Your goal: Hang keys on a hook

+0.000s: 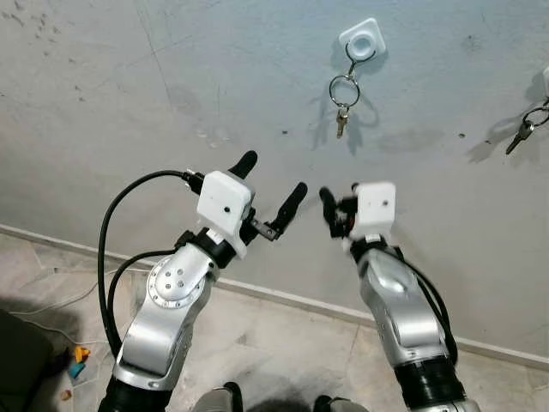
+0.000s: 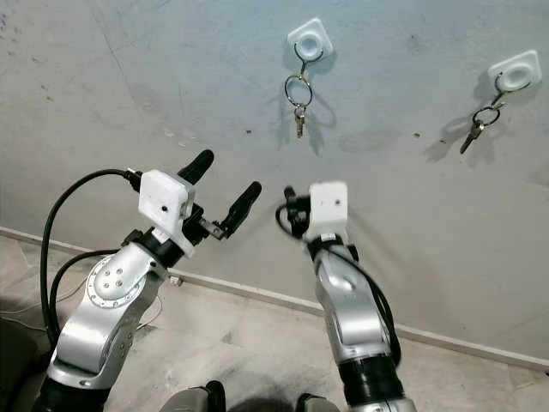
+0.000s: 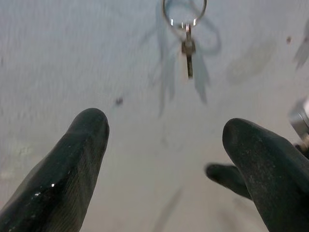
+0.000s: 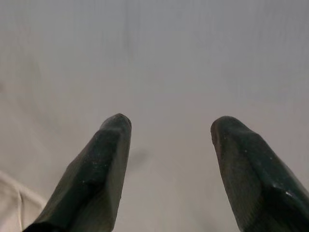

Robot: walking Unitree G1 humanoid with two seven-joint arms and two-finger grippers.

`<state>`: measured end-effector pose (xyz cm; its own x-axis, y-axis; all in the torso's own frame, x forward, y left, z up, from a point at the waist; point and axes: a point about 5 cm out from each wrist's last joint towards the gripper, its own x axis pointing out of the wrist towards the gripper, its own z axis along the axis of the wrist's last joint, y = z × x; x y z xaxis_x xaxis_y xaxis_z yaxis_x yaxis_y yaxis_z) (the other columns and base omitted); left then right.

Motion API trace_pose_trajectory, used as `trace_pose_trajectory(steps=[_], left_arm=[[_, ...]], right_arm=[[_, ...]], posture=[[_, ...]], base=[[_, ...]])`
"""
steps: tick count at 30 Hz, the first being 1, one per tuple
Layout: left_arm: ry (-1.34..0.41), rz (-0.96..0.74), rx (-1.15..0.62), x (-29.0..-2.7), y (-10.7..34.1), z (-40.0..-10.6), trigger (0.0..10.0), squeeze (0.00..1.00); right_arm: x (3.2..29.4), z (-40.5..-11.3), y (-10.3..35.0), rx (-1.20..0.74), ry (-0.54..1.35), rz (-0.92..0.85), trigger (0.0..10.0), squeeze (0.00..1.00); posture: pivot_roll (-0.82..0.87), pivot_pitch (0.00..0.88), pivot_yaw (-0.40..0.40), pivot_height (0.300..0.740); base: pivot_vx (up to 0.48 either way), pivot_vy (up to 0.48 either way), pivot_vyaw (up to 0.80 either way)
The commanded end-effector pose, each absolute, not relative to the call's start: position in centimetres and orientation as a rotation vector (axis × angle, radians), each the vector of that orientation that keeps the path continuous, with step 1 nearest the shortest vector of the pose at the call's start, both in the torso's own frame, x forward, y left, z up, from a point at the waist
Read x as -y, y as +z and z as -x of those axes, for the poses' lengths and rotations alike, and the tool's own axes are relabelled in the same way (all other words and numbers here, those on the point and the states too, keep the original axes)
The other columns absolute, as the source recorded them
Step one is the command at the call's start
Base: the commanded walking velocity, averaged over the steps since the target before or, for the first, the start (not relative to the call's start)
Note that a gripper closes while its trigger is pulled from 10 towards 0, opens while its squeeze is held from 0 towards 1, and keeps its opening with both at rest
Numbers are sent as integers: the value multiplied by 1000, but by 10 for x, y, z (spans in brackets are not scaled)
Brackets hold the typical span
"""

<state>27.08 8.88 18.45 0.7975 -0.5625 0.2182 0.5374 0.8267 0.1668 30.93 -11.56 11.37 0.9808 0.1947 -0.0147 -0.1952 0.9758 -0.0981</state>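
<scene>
A: How many hooks on the wall point(image 1: 171, 103)?

B: Two, both white. One hook point(image 1: 361, 40) sits above the grippers, a second hook point(image 2: 515, 70) well off to the right.

A: And keys?

B: Two sets, one on each. The keys point(image 1: 342, 96) hang from the first hook on a ring, with one small key dangling below it. The second keys point(image 2: 479, 124) hang the same way from the other hook.

A: The arms?

B: Two, both raised toward the wall below the first hook. The left gripper point(image 1: 269, 187) has its fingers spread wide with nothing between them; from its wrist the ring and key show ahead, above the tips. The right gripper point(image 4: 170, 128) also has its fingers apart and holds nothing, facing bare wall.

A: Anything else?

B: A skirting strip point(image 1: 283, 299) where wall meets floor point(image 1: 274, 352), and some small coloured bits point(image 1: 77, 359) on the floor at far left.
</scene>
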Motion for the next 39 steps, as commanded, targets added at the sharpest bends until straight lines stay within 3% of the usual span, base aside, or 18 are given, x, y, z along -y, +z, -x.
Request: trace_pose_trajectory(steps=[1, 14, 18, 28, 29, 30, 31, 39], left_arm=[[-578, -109, 233, -93, 175, -270, 10000, 0], [-417, -212, -236, -148, 38, -253, 10000, 0], [-358, -270, -403, -160, -5, -241, 10000, 0], [-295, -269, -604, -161, -42, -238, 10000, 0], [-295, -273, -628, -161, -45, -236, 10000, 0], [-295, -278, -652, -161, -48, -234, 10000, 0], [-296, -287, -678, -162, -51, -231, 10000, 0], [-248, -266, -947, -180, -80, -190, 10000, 0]], right_arm=[[114, -305, 102, -32, 218, 130, 10000, 1000], [128, -264, 2, -340, 301, 333, 10000, 1000], [147, -254, -25, -513, 200, 177, 10000, 1000], [158, -238, -51, -723, 163, 125, 10000, 1000], [157, -235, -54, -745, 171, 117, 10000, 910], [155, -232, -56, -765, 184, 110, 10000, 910], [154, -229, -59, -784, 187, 107, 10000, 0], [159, -203, -77, -933, 204, 151, 10000, 0]], posture=[[77, 159, 41, 740], [67, 151, 20, 740], [68, 139, 10, 740], [59, 115, -2, 740], [56, 113, -4, 740], [55, 111, -5, 740], [48, 104, -5, 740], [37, 93, -14, 740]], base=[[0, 0, 0], [0, 0, 0], [0, 0, 0], [0, 0, 0], [0, 0, 0], [0, 0, 0], [0, 0, 0], [0, 0, 0]])
